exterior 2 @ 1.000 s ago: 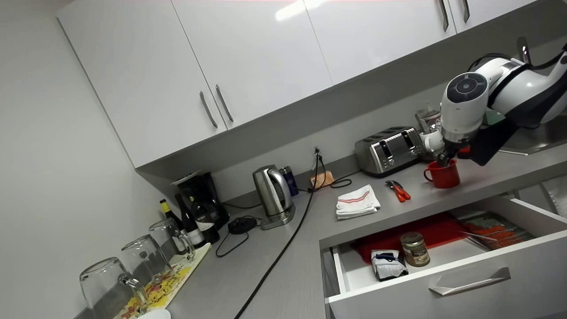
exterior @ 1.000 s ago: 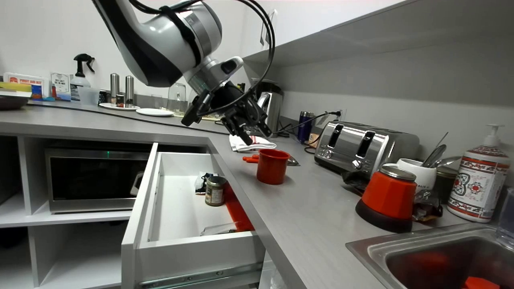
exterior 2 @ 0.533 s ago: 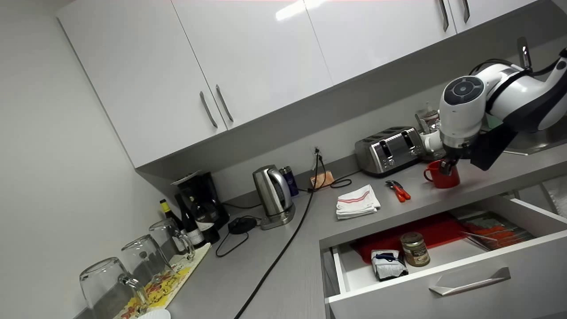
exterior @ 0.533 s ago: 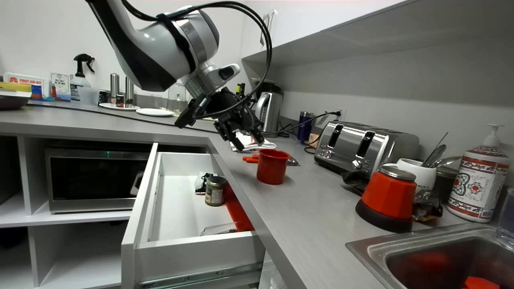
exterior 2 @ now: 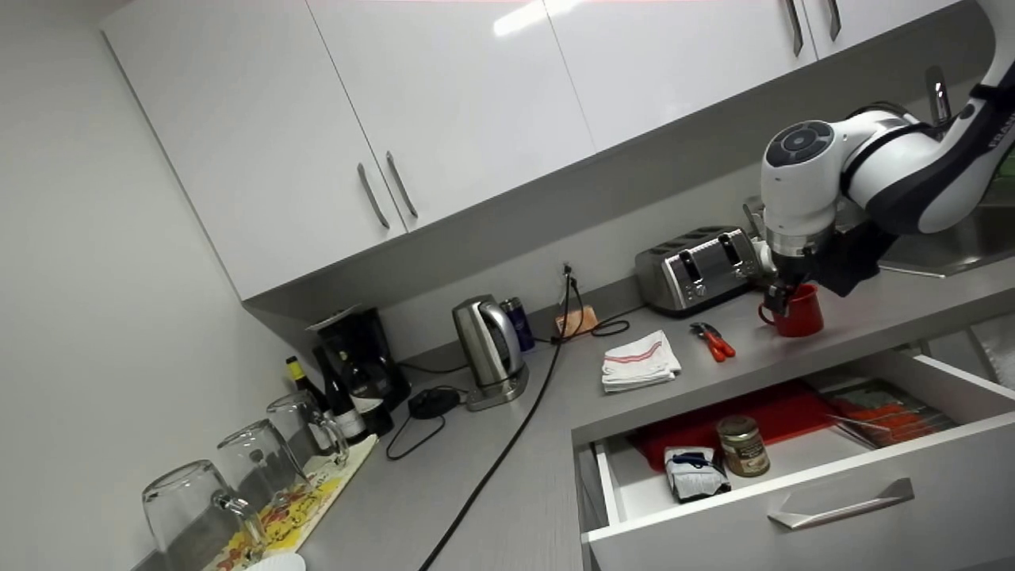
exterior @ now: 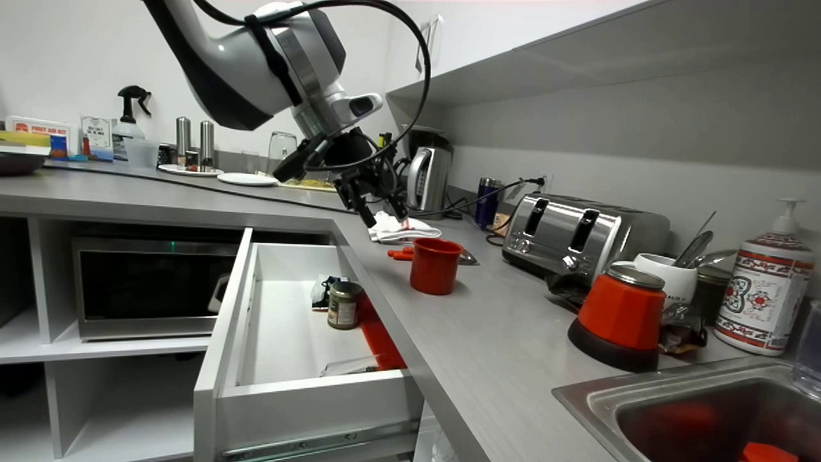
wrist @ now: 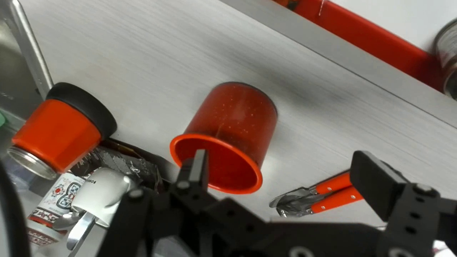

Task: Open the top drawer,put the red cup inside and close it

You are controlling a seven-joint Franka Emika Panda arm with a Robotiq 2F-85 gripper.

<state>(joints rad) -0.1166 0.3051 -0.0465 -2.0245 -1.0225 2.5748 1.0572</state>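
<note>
The red cup (exterior: 436, 266) stands upright on the counter, near the edge above the drawer. In an exterior view its handle shows on the left side of the cup (exterior 2: 801, 313). The handle is hidden in the wrist view, where the cup (wrist: 237, 114) appears mouth toward me. My gripper (exterior: 386, 217) is open and empty, above the counter and beside the cup. In the wrist view the jaws (wrist: 280, 164) stand wide apart, with one finger overlapping the cup's mouth. The top drawer (exterior 2: 682, 547) is pulled open; its white inside (exterior: 288, 346) shows.
In the drawer are a jar (exterior 2: 743, 446), a packet (exterior 2: 696, 473) and a red tray. A red-handled tool (wrist: 335, 192) lies beside the cup. A folded towel (exterior 2: 641, 362), toaster (exterior 2: 698, 270), red-orange container (exterior: 622, 314) and sink (exterior: 699, 410) are on or in the counter.
My gripper has moved slightly to the left in both exterior views, toward the cup's handle side and the towel. The cup and drawer have not moved.
</note>
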